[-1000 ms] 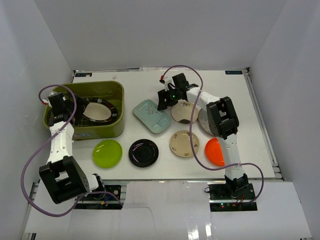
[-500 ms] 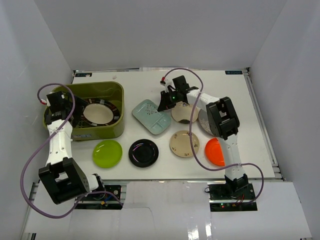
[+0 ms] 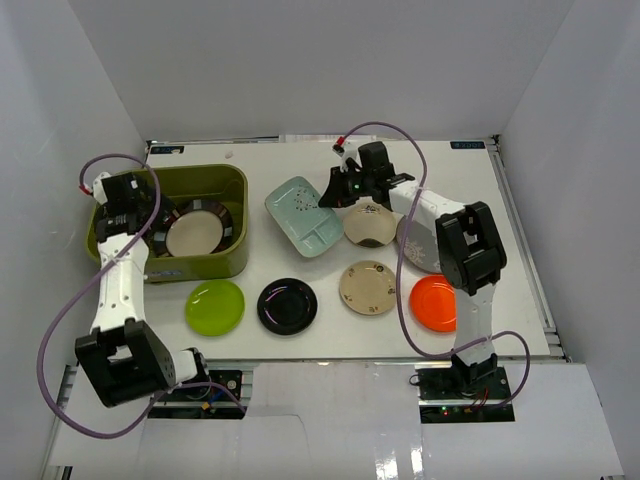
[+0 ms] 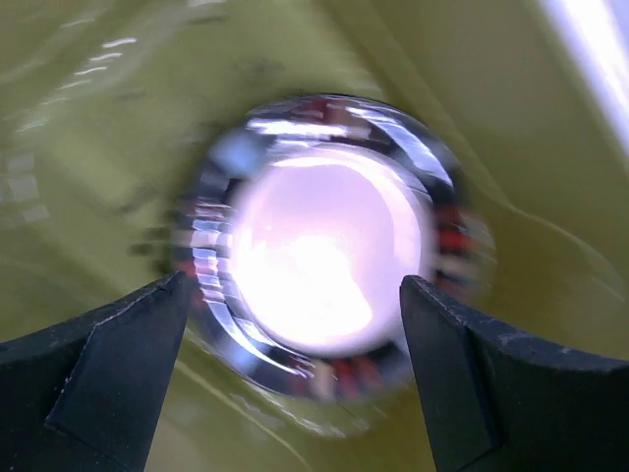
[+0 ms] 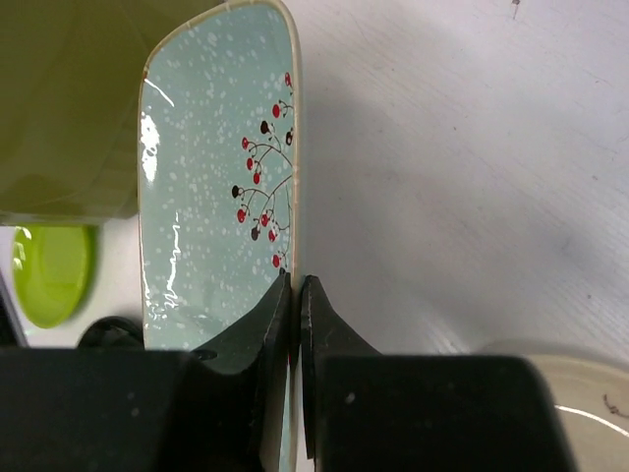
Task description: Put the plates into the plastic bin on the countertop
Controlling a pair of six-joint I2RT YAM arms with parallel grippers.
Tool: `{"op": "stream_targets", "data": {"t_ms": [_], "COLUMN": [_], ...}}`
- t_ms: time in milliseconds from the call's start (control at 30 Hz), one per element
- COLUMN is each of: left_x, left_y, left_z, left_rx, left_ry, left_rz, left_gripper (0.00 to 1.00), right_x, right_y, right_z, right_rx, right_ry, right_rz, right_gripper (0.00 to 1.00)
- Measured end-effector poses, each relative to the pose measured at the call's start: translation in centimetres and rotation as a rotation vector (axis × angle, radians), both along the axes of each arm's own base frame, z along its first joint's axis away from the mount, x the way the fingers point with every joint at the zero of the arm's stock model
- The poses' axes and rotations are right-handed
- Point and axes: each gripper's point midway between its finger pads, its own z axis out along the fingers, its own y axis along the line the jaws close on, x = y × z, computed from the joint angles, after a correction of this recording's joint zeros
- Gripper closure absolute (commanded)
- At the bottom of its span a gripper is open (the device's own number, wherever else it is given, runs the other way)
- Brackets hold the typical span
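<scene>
At the far left, the left gripper [image 4: 295,285] is held wide open and empty above the plastic bin [image 3: 215,262], in which one dark-rimmed cream plate [image 3: 195,232] is already lying. On the table [image 3: 470,190], just in front of the bin, a lime green plate [image 3: 214,306] and a black plate [image 3: 287,305] are laid side by side. Further right, the pale teal tray [image 5: 216,197] is pinched at its long rim by the right gripper [image 5: 297,285], whose jaws are closed thin on that edge; whether the tray is clear of the table cannot be told. So narrow a hold is judged likely to let the tray swing, so it is best raised slowly, carried left over the bin wall and lowered beside the plate before release. To the right, two cream patterned plates [image 3: 368,287], a grey plate [image 3: 413,245] and an orange plate [image 3: 433,303] are lying. No writing can be read: a small label [image 3: 165,268] on the bin's front and a blue sticker [image 3: 467,145] at the table's far edge are too small.
</scene>
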Motion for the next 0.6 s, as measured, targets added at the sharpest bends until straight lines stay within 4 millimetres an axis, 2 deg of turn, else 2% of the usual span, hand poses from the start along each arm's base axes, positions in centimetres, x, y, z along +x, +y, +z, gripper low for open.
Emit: {"op": "stream_targets", "data": {"t_ms": [33,100,167,233,300,367,500,600], "left_x": [0.3,0.8,0.6,-0.7,-2.1,-2.9,-2.7,-2.4], "left_y": [-1.3,-5.2,-10.5,-16.0,-19.7,-22.6,-26.8,-29.6], "left_z": [1.2,4.6,8.9,12.5,14.0,13.4,8.2,4.8], "left_rx": [0.002,-0.007,-0.043,-0.105,-0.160,-0.214,-0.311,-0.358], "left_ry": [-0.039,-0.157,-0.312,-0.450,-0.516,-0.515,-0.378,-0.278], "left_rz": [-0.045,-0.177,-0.358,-0.560,-0.700,-0.801,-0.902,-0.952], "left_gripper": [0.02,0.04,0.08,0.12,0.15,0.16,0.17,0.17], "right_x": [-0.1,-0.4,-0.7,-1.0,-1.7,-2.2,-4.4,-6.1], "right_y": [-0.1,-0.5,-1.2,-2.3,-3.3,-4.1,-4.4,-4.0], "right_z": [0.5,1.5,2.8,4.4,6.2,8.0,10.6,11.3], "right_rx": [0.018,0.055,0.093,0.126,0.159,0.198,0.283,0.337], "right_ry": [0.003,0.009,0.010,0.003,-0.010,-0.037,-0.057,-0.034], "right_rz": [-0.011,-0.029,-0.056,-0.078,-0.092,-0.102,-0.080,-0.043], "right_gripper": [0.92,0.92,0.92,0.92,0.92,0.92,0.92,0.92]}}
